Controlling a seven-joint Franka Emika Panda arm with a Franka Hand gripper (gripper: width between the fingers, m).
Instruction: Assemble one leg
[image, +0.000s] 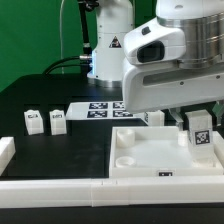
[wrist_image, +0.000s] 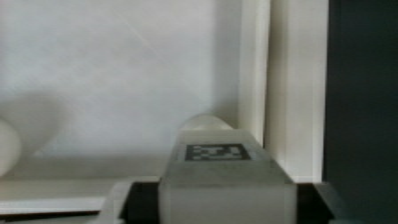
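The leg (image: 198, 130) is gripped tight by the gripper (image: 196, 119) and held upright at a corner of the tray (image: 140, 165), probably so it can be put in the hole there.

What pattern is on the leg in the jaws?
A black-and-white square tag on the small white block leg; clearest in wrist view.

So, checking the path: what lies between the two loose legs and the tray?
Between the loose legs and the tray, only bare table shows in the exterior view; the marker board lies farther back.
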